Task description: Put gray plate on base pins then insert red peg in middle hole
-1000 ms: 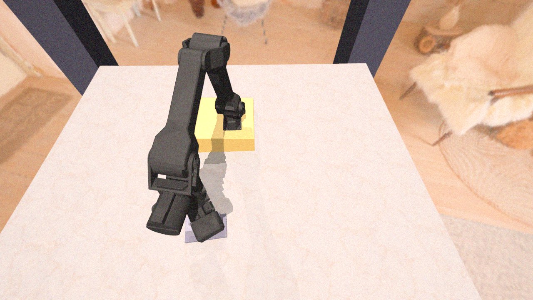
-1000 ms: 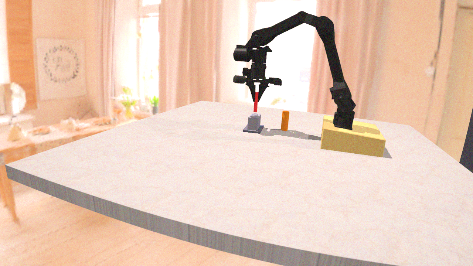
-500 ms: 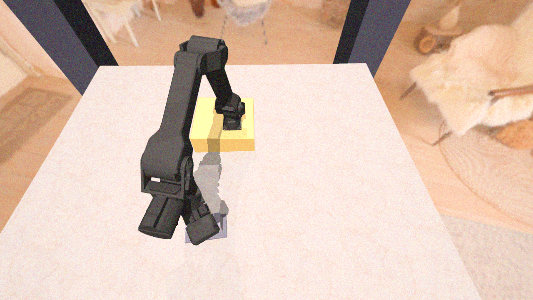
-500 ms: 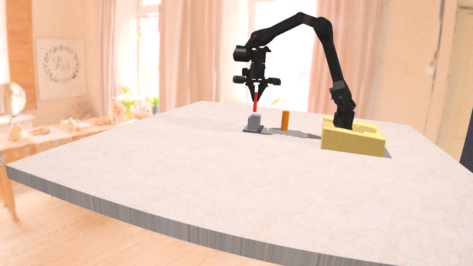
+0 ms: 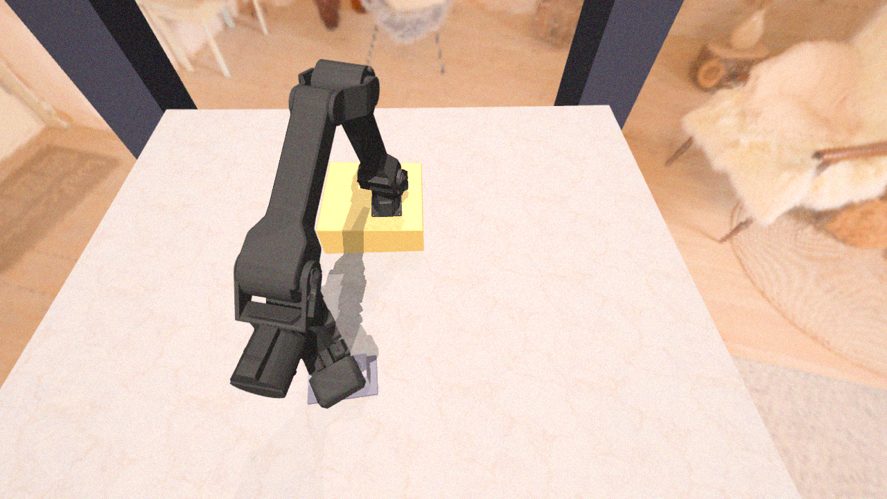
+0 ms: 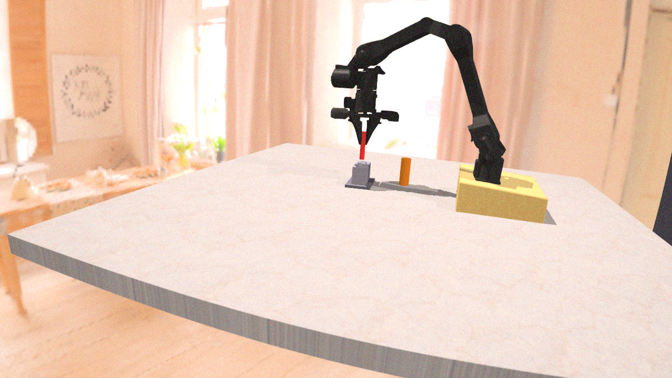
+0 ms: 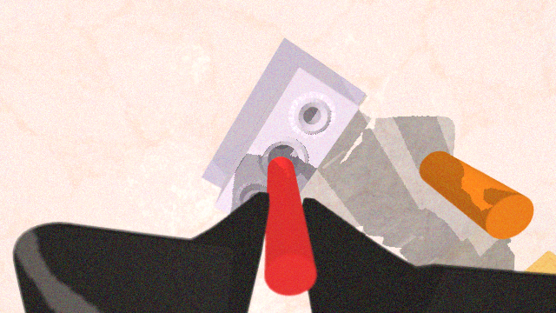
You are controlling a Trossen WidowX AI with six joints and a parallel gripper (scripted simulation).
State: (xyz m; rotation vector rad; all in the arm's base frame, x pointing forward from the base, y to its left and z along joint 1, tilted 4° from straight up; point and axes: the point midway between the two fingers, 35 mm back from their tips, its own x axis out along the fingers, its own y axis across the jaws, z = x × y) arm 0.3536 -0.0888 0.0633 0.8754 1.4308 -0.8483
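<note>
My gripper (image 6: pixel 363 140) (image 7: pixel 284 206) is shut on the red peg (image 6: pixel 362 151) (image 7: pixel 284 226), which hangs upright with its lower end just above the gray plate (image 6: pixel 360 174) (image 7: pixel 334 139). In the wrist view the peg's tip overlaps the near side of the middle hole. The plate sits on the flat base (image 6: pixel 349 184) (image 7: pixel 249 117) (image 5: pixel 371 389) and looks level. One outer hole shows fully in the wrist view; the other is partly hidden by a finger. In the top view the arm hides the peg and most of the plate.
An orange cylinder (image 6: pixel 404 171) (image 7: pixel 478 191) stands upright on the table (image 5: pixel 527 322) (image 6: pixel 263 244), between the plate and the yellow block (image 5: pixel 372 242) (image 6: pixel 500 204) (image 7: pixel 544 264) that carries the arm. The arm's shadow falls across the plate and beside it.
</note>
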